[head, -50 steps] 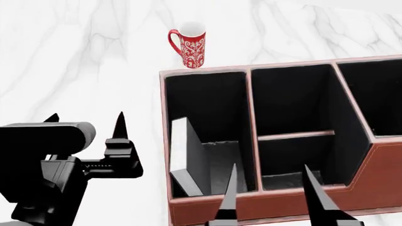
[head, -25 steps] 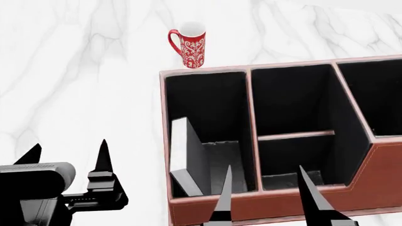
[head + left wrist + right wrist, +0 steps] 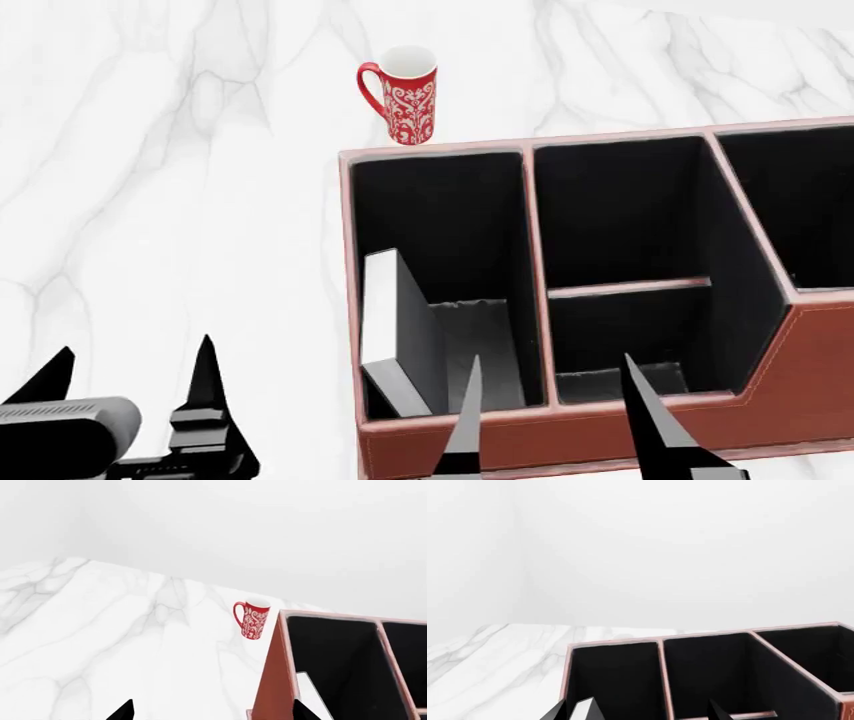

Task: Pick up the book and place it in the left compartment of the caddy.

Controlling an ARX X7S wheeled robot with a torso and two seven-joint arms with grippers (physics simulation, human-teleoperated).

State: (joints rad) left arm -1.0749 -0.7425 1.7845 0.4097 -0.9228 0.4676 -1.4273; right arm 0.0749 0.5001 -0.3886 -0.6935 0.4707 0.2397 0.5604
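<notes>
Nearest, at seven o'clock in the head view: left tool (image 3: 131,375), prongs spread, nothing between them, poised over bare marble worktop (image 3: 160,200). At five o'clock, right tool (image 3: 550,385), likewise spread and empty, tips crossing the caddy's near wall.

Just beyond, the caddy (image 3: 574,440): reddish-brown, pale stitching, black lining. Inside its left compartment (image 3: 447,215), toward the near end, the book (image 3: 394,335) (black cover, white page edges up), standing on edge and tilted against the outer wall at nine o'clock. Grey floor bare beside it. Placement apparently done; neither tool touching it.

On handling, as a judgement: stiff hardcover, moderately heavy for its size, smooth boards likely slippery under narrow prongs. Not fragile, though pages could fan if pinched on the open side. Best taken across the two covers near the spine, midway along the length, to avoid swinging. Inside the slot, only the upper edge reachable, so any re-grip from straight above.

Farther, at twelve o'clock, clear of the caddy's far rim: red patterned mug (image 3: 400,93), upright, handle toward nine o'clock.
</notes>
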